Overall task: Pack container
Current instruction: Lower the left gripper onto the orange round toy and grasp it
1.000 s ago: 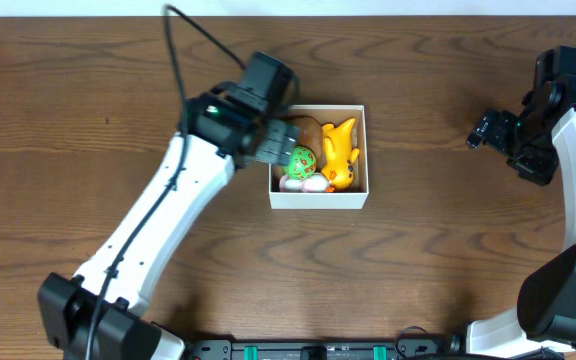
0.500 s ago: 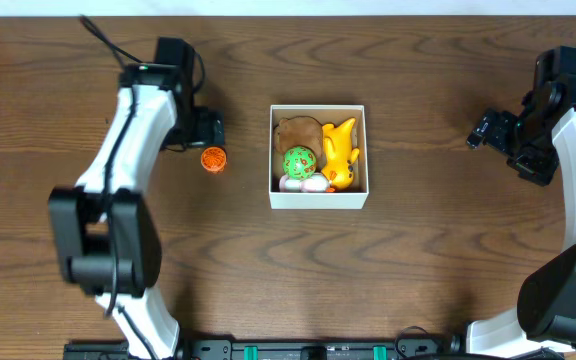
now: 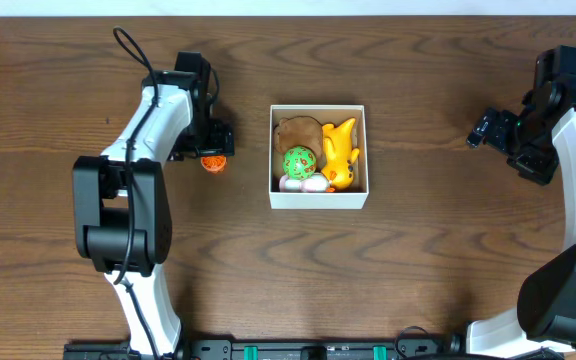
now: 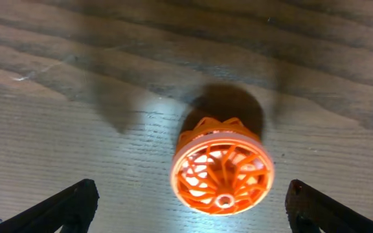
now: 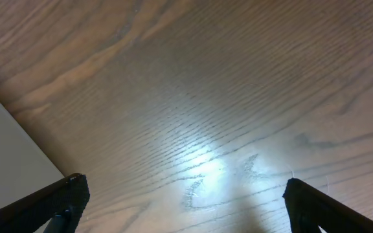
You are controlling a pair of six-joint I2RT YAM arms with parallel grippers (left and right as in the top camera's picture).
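The container (image 3: 318, 197), a small square white box with a tan inside, sits mid-table. It holds a green ball (image 3: 299, 161), a yellow toy (image 3: 339, 151), a brown toy (image 3: 296, 131) and a pale toy (image 3: 303, 184). An orange lattice ball (image 3: 213, 162) lies on the table left of the box and shows close up in the left wrist view (image 4: 221, 173). My left gripper (image 3: 211, 148) hangs right over it, open, with its fingertips (image 4: 190, 206) either side of the ball and apart from it. My right gripper (image 3: 485, 130) is open and empty at the far right, above bare wood (image 5: 186, 204).
The white box's corner (image 5: 5, 155) shows at the left edge of the right wrist view. A black cable (image 3: 133, 50) loops from the left arm over the table's back left.
My left arm swung out of the box to the left a second ago, then moved slightly right until its gripper came over the orange ball. The right arm has not moved.
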